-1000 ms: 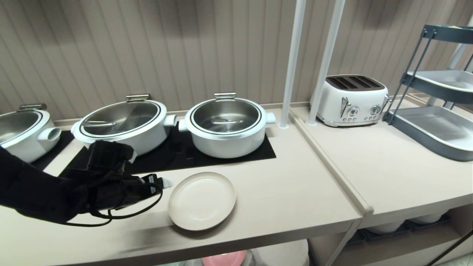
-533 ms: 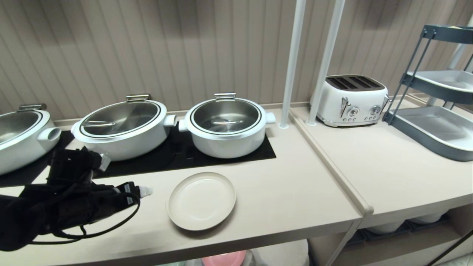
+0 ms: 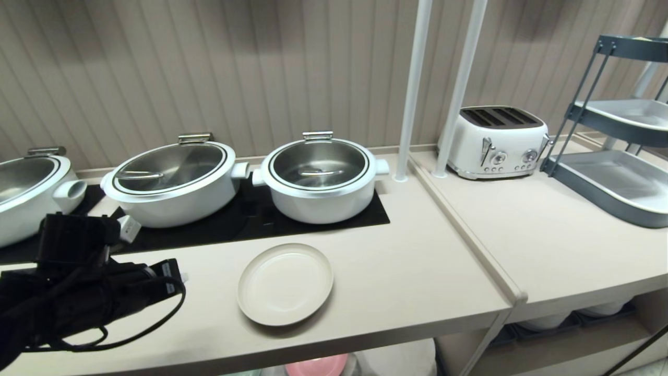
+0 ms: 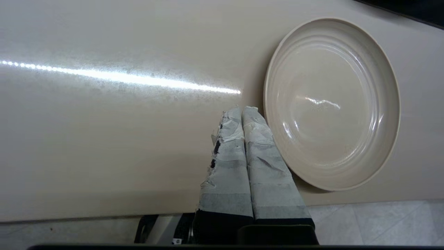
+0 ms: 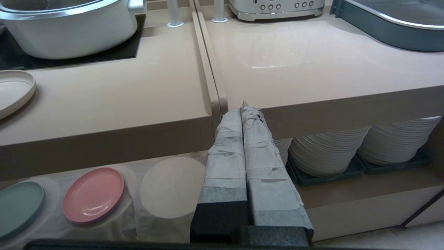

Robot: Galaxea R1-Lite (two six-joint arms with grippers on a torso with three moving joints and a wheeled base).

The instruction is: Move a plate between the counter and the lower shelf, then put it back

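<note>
One plate (image 3: 285, 283) flat on counter (image 3: 396, 282), nothing gripping it.
L gripper (image 4: 241, 110) sits over counter to plate's left, taped fingers (image 4: 227, 163) pressed together w/ nothing between, tips near rim but apart from it. R gripper (image 5: 244, 110) parked low in front of counter edge, fingers also together, empty. Lower shelf (image 5: 104, 225) below: pink plate (image 5: 93, 194), green plate (image 5: 17, 205) on white cloth. Pots (image 3: 319, 175) behind plate on hob.
</note>
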